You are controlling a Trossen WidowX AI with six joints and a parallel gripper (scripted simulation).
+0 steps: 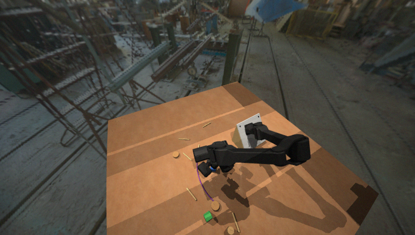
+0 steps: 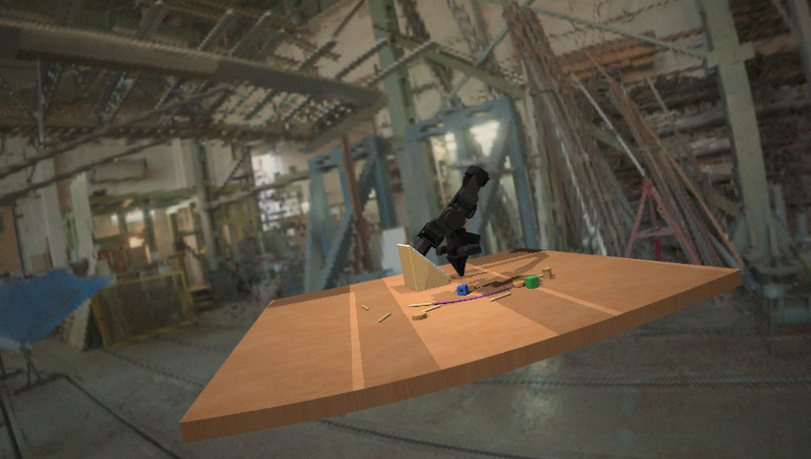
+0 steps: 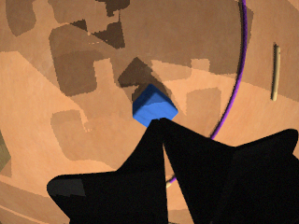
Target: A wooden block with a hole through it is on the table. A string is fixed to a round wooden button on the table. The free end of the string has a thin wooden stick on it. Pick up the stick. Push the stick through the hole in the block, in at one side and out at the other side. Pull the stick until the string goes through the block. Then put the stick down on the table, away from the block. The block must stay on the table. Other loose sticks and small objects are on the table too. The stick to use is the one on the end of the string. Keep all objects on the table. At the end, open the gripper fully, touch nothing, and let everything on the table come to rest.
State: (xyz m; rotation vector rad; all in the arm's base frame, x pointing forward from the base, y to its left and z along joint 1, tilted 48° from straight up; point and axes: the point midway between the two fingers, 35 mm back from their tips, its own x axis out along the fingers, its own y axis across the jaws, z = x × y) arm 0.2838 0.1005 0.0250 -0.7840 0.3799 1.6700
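A small blue block [image 1: 213,168] [image 2: 462,290] [image 3: 154,110] sits on the table; the exterior view shows a dark spot like a hole in its side. My gripper [image 2: 461,274] [image 3: 158,124] is shut and empty, pointing down, its tips above the blue block. The purple string [image 1: 201,186] [image 2: 471,297] [image 3: 241,61] curves from a round button [image 1: 215,205] [image 2: 517,283]. The thin stick [image 2: 420,305] at its free end lies on the table. In the top view my arm hides most of that stick, and in the wrist view the fingers do.
A green cube [image 1: 207,216] [image 2: 532,282] is near the button. Loose discs [image 1: 175,154] [image 1: 230,230] and several loose sticks lie about, one [image 1: 191,194] [image 3: 276,72] outside the string's curve. The arm's base stands on a wedge [image 2: 418,273] with a white top plate.
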